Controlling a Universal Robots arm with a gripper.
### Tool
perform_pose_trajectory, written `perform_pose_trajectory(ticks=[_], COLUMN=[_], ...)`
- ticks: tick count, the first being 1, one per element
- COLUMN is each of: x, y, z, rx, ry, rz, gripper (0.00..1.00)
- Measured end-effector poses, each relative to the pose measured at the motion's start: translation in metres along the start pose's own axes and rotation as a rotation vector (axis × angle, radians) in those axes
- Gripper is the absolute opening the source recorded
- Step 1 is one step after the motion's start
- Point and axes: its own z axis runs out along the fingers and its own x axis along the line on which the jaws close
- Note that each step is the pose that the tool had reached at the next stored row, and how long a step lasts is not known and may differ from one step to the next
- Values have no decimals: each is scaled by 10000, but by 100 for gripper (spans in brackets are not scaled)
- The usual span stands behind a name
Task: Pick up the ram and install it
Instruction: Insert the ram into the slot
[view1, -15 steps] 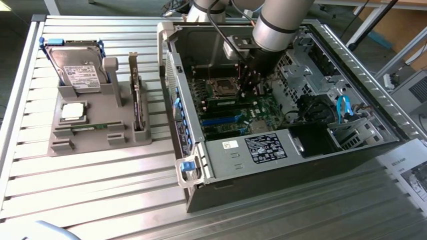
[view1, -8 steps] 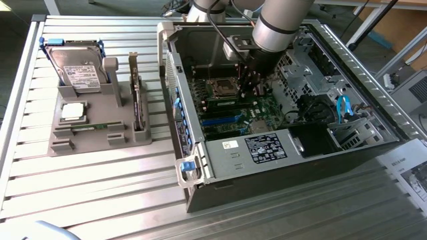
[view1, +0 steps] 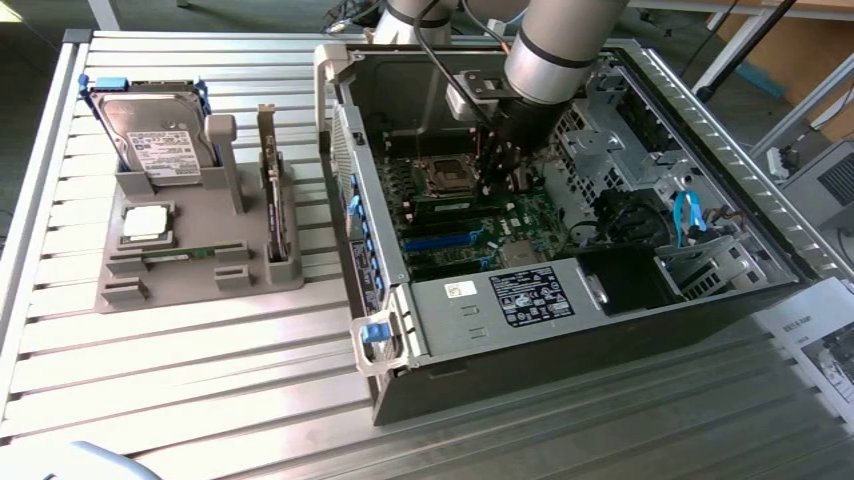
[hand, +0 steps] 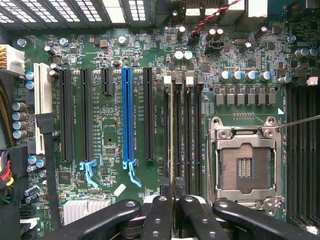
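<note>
- We see the ram (hand: 172, 130) edge-on, pinched in the closed claw (hand: 172, 210) over the memory slots (hand: 192, 130) inside the open computer case (view1: 601, 348).
- The grey holder (view1: 174, 285) on the worktop (view1: 200, 380) carries 1 hard drive (view1: 160, 140), 1 CPU chip (view1: 144, 222), 1 expansion card (view1: 274, 200).

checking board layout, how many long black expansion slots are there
3: two black slots beside the white slot, a third between the blue slot and the memory slots.

The ram (hand: 172, 135), apparently edge-on, has one end hidden by the pincer (hand: 173, 192).
</note>
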Motion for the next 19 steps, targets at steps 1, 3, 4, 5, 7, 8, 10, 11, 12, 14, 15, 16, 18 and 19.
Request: perform_pose_trajectory(ticks=[1,3,4,5,7,8,10,11,12,14,15,16,18,19], x=[0,1,0,0,0,0,0,0,0,0,0,0,0,0], y=[0,0,0,0,0,0,-1,-2,-3,-6,-8,-10,-13,-13], z=[2,5,7,13,14,14,14,14,14,14,14,14,14,13], rx=[1,2,3,4,5,5,5,4,4,4,4,4,4,3], ry=[1,0,0,0,-1,-1,0,0,0,1,1,2,4,4], rz=[0,0,-1,0,-5,-9,-23,-35,-48,-74,-90,-106,-138,-149], gripper=[12,12,12,12,12,12,12,12,12,12,12,12,12,12])
